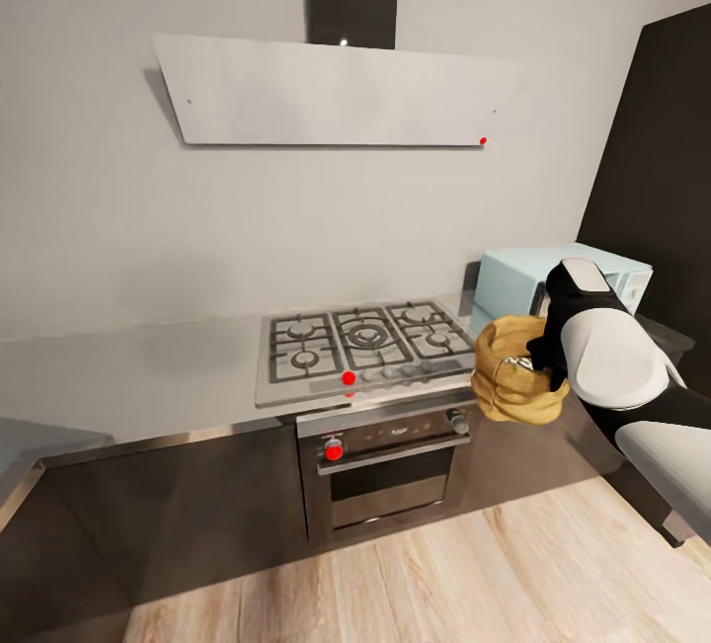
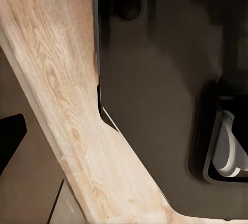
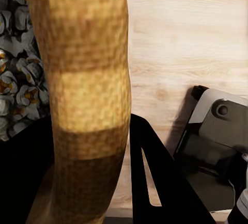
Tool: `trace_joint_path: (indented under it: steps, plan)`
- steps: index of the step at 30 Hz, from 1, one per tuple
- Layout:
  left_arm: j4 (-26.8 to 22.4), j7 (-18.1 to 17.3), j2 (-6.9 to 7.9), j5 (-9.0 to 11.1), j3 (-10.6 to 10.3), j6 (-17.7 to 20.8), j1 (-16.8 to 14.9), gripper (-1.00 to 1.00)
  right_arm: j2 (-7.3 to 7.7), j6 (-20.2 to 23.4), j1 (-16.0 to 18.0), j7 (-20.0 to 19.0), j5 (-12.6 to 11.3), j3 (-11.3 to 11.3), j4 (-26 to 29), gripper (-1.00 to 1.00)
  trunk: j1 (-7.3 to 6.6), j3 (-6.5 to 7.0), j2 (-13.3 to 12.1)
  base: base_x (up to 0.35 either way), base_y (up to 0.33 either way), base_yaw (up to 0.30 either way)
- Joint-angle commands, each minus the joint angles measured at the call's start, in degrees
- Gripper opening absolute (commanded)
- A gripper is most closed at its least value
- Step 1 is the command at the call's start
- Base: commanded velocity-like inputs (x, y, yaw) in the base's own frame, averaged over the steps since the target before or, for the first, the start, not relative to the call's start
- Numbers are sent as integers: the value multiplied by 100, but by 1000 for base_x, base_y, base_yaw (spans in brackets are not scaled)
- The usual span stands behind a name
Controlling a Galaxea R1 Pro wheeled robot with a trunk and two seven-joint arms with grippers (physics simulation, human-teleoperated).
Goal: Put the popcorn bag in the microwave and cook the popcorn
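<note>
One yellow popcorn bag (image 1: pixel 515 371) is held tight by its rolled rim in the right gripper (image 1: pixel 531 355), up in the air just beside the gas hob (image 1: pixel 365 337) and near the blue microwave (image 1: pixel 513 278), with popcorn (image 3: pixel 18 87) seen inside.

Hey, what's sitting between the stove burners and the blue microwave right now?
In the head view, the popcorn bag, held up by the right gripper, hangs between the gas hob and the microwave, at the hob's right edge.
</note>
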State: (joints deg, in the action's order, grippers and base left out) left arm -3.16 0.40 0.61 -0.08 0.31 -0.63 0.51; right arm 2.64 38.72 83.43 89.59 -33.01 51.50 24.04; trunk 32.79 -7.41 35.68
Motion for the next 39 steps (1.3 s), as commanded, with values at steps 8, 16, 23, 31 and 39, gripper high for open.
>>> trace_joint_path:
  steps: [8,16,23,31,39]
  plan:
    - [-10,4,-9,-1,-5,-1,2,100,0,53,6,38,-31,9,4,-100,2,-9,8,-177,-60,-2]
    - [-10,4,-9,-1,0,1,2,100,0,49,2,40,-31,9,4,-100,2,-9,8,-116,-3,-98]
    - [-10,4,-3,-1,-5,1,2,100,0,48,-2,39,-31,9,-5,-100,2,-9,8,-4,0,-236]
    - [-10,4,-9,-1,-5,-1,2,100,0,48,-3,35,-31,9,-5,-100,2,-9,8,-167,-137,-236]
    - [-10,4,-9,-1,-5,0,2,100,0,48,-3,35,-31,9,-5,-100,2,-9,8,-158,-245,-209]
